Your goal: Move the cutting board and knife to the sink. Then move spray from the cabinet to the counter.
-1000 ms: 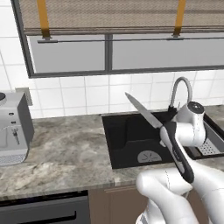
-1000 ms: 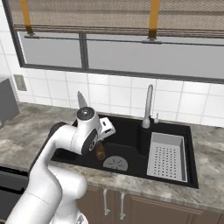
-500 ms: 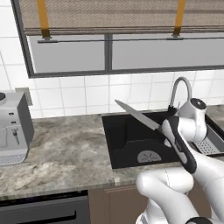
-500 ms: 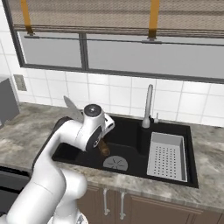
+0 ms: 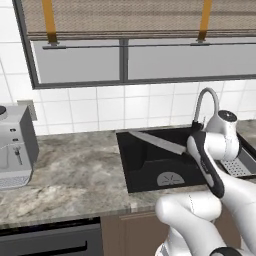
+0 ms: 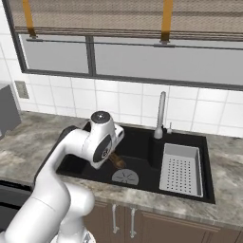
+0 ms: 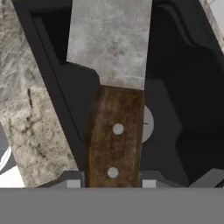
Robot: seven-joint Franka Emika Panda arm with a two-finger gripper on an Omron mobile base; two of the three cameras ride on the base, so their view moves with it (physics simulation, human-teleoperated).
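Claw (image 7: 112, 181) clamps the knife (image 7: 113, 109) by its handle over the sink (image 7: 183, 87).

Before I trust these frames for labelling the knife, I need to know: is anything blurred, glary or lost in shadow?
Left base view: even, flat light, knife blade sharp against the black sink. Right base view: no glare; the brown handle is half hidden behind the arm. Hand view: close and soft, blade texture smeared, handle rivets clear, the basin nearly featureless black.
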